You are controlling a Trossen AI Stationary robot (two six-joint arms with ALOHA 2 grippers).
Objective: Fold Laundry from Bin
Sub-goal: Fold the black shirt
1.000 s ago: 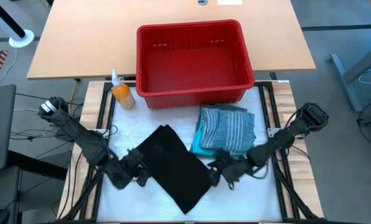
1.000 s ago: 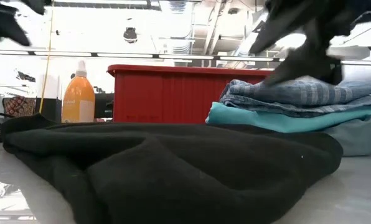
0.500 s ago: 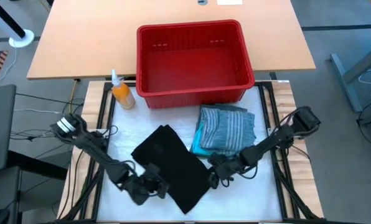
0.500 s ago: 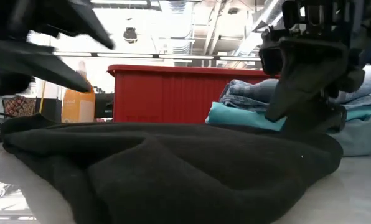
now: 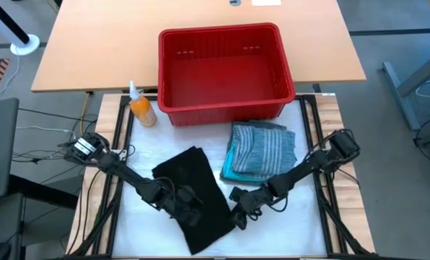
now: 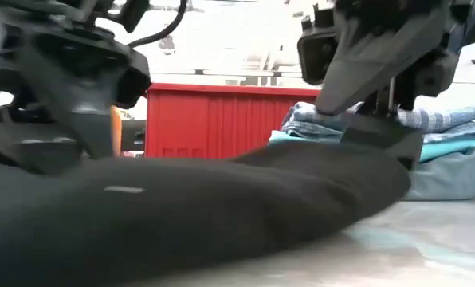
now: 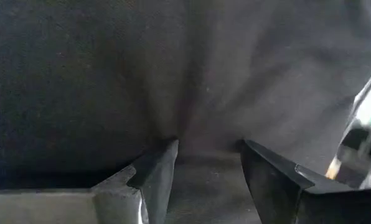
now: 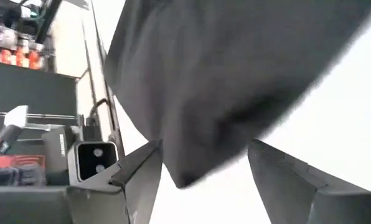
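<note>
Black, soft and matte, the large garment (image 5: 195, 204) lies low in the middle of the overhead picture on the white padded table (image 5: 301, 227); a second ago it spread as a broad diamond, and it is now drawn into a narrower slanted strip that sits lower in the frame. The left gripper (image 5: 190, 211), which a second ago was at the cloth's left edge, is now on top of the black fabric, its two dark fingers parted with cloth bunched between them in the wrist picture, though a firm hold cannot be made out. The right gripper (image 5: 240, 214) has slid down and left to the garment's right edge; its fingers stand apart astride a hanging black fold. In the table-level picture the cloth has flattened from a rumpled mound into a smooth low hump, with the left gripper now down on it and the right one raised at its lifted right end. Just above and right of the grippers in the overhead picture sits a neat folded stack (image 5: 261, 151): blue-grey striped shirt on top, turquoise edge under it. At upper left stands an orange bottle (image 5: 141, 108). Farthest, top centre, is the red bin (image 5: 224, 104), rectangular, slotted plastic, thick rim.
</note>
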